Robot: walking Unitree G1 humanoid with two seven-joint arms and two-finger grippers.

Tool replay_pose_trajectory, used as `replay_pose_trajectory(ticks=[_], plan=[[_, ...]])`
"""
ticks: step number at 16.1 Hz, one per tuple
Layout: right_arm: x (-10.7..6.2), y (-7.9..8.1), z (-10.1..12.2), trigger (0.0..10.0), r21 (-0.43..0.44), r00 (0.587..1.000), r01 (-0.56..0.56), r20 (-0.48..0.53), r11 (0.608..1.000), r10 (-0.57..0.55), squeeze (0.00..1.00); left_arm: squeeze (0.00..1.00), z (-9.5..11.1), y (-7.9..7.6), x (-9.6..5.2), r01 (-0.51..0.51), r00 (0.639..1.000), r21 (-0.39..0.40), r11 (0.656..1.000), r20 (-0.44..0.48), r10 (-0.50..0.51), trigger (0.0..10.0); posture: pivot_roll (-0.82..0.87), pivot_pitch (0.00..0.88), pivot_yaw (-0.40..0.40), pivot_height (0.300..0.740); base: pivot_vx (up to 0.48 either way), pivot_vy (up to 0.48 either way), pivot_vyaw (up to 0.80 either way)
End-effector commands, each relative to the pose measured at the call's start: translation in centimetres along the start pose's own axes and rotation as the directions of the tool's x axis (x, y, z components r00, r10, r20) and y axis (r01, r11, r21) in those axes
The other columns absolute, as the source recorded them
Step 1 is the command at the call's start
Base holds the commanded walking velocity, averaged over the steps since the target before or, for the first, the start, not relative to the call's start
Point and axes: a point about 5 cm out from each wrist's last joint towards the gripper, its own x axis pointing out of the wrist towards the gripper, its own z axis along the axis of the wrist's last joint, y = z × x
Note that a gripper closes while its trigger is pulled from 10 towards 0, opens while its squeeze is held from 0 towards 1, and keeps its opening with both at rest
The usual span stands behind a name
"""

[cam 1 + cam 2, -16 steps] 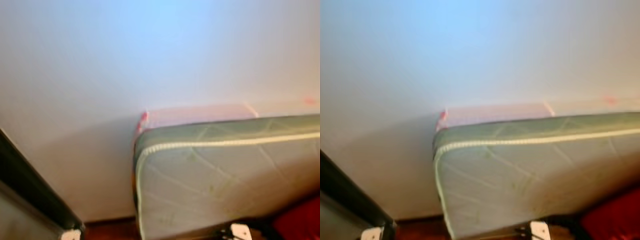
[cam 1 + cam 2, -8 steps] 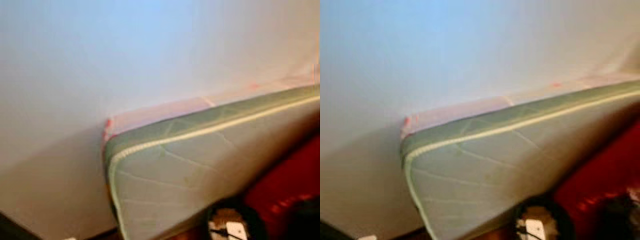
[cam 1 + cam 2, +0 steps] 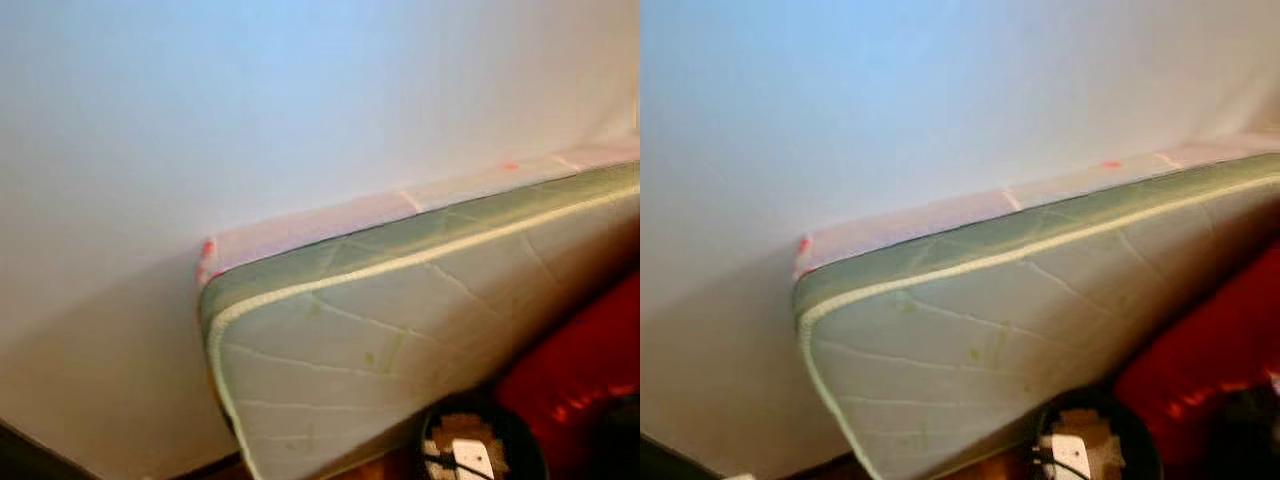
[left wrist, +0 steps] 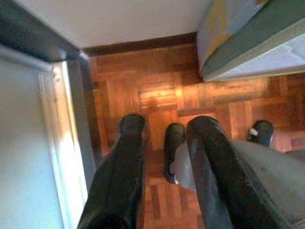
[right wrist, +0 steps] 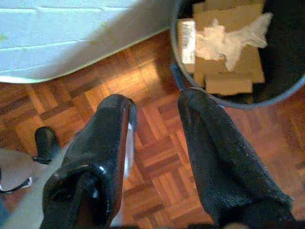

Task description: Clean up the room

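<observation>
Head camera has swung since a second ago: the dark frame seen then at lower left has nearly slid out, leaving a sliver at the corner, and the whole scene now sits tilted. The things themselves look unmoved.

Head views: pale wall above; a green quilted mattress stands on edge against it, cream piping along its top edge, a pinkish strip between mattress and wall. Low right, a red mass, blurred, cannot tell what. Beside it a round dark bin, rim just in frame, by the foot of the mattress.

Right wrist view gives what the head views lack: the bin holds flattened cardboard and a crumpled white scrap; parquet floor below. Right hand hangs over the floor by the bin's rim, fingers apart, nothing held.

Left wrist view: left hand above the parquet, fingers apart, nothing held. The mattress corner, a dark frame and a dark baseboard show here. A black foot and grey leg sit below the fingers.
</observation>
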Motion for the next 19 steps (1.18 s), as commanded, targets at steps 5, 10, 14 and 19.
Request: replay_pose_trajectory(ticks=[5, 10, 14, 19], plan=[[0.0, -0.7, 1.4, 10.0, 0.079, 0.999, -0.023, 0.037, 0.997, 0.02, 0.0, 0.0, 4.9, -5.9, 1.5, 0.058, 0.992, 0.099, 0.993, 0.111, -0.069, 10.0, 0.09, 0.073, -0.045, 0.74, 0.0, 0.0, -0.74], [0.1, -0.1, 1.2, 10.0, 0.096, 0.999, -0.035, 0.039, 0.995, 0.031, 0.0, 0.0, 5.0, -4.9, 1.5, 0.046, 0.993, 0.127, 0.991, 0.105, -0.06, 10.0, 0.08, 0.057, -0.002, 0.74, 0.0, 0.0, -0.74], [0.1, 0.2, 1.1, 10.0, 0.134, 0.999, -0.026, 0.048, 0.991, 0.02, 0.0, 0.0, 5.3, -4.7, 1.6, 0.047, 0.992, 0.152, 0.987, 0.109, -0.064, 10.0, 0.07, 0.046, 0.009, 0.74, 0.0, 0.0, -0.37], [0.1, 0.0, 1.3, 10.0, 0.14, 0.999, -0.02, 0.051, 0.99, 0.013, 0.0, 0.0, 5.6, -5.1, 1.6, 0.045, 0.991, 0.161, 0.986, 0.119, -0.065, 10.0, 0.08, 0.06, -0.005, 0.74, 0.0, -0.248, 0.0]])
